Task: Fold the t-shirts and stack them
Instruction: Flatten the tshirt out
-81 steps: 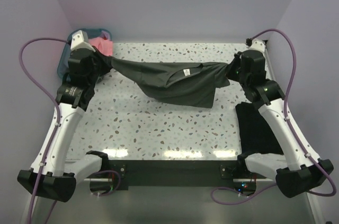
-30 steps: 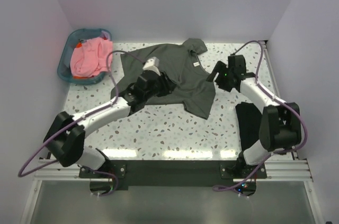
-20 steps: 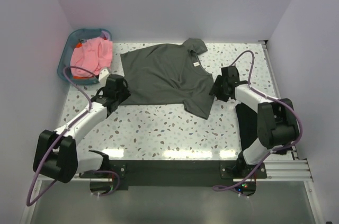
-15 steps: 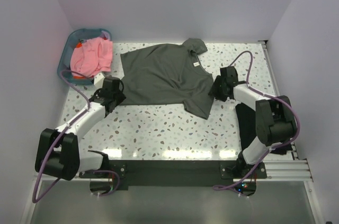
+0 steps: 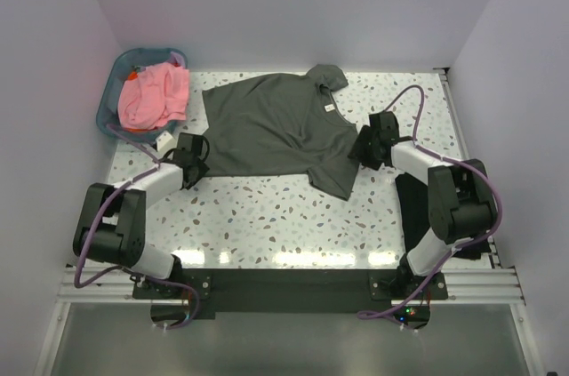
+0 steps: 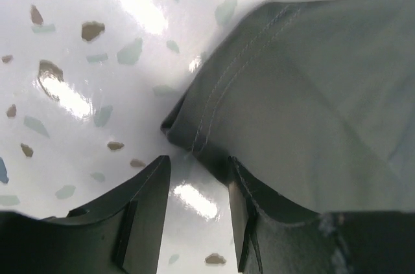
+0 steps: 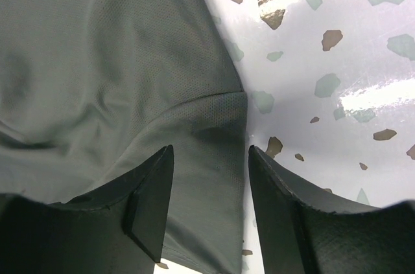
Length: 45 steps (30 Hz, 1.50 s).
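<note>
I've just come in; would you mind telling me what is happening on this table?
Two robot arms are working on a dark olive-grey t-shirt, which lies spread flat on the table. The left hand is open at the shirt's near-left corner, and the right hand is open over its right edge; neither grips it yet. A pink shirt sits in the teal basket, and a black shirt lies at the table's right side.

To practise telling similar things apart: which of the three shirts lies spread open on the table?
The dark grey-green shirt in the middle. The pink shirt is bunched in the basket, and the black shirt lies folded at the right.
</note>
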Motion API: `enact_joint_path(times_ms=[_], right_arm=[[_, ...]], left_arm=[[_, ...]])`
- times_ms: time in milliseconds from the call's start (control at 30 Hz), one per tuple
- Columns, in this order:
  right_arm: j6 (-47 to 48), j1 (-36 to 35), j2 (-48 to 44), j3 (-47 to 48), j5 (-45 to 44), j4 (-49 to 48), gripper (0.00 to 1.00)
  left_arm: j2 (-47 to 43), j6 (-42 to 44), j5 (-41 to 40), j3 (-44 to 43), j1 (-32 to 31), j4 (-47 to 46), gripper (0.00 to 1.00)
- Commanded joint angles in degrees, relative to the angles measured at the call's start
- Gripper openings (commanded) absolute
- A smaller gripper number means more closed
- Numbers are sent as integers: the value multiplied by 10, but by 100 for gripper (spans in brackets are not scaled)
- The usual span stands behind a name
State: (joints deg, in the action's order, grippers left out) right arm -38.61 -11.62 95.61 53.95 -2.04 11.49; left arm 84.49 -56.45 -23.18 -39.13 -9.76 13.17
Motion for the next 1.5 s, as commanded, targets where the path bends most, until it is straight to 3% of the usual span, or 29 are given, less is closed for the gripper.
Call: enact_joint_path(times_ms=[0,167,467,667,800,833,933,1033,1233,1467], right_arm=[[-1,-1,0,10,-15,-23,54],[0,1,8,17,-32,-20,56],[-5,8,48,59,-55,-15,56],[-7,8,80,77,-67,-17,55],[-10,7,81,63,-64,-23,39],[-11,7,78,55,-63,-22,29],[-14,8,61,39,-53,-18,11],[-14,8,22,27,-54,-9,0],[-10,9,-102,15,-52,30,0],[0,10,-295,29,-49,108,0]], left_arm=[[20,-24,-35,-16,5,-31,46],[28,-26,-41,-5,5,-37,43],[31,-18,-33,11,6,-59,10],[31,-9,-19,10,6,-67,0],[22,-5,-9,7,6,-68,0],[19,-4,-6,6,6,-67,0],[0,-2,1,6,6,-63,0],[-31,8,11,5,6,-56,0],[-134,40,5,6,6,-12,0],[-341,92,-2,-20,6,79,0]])
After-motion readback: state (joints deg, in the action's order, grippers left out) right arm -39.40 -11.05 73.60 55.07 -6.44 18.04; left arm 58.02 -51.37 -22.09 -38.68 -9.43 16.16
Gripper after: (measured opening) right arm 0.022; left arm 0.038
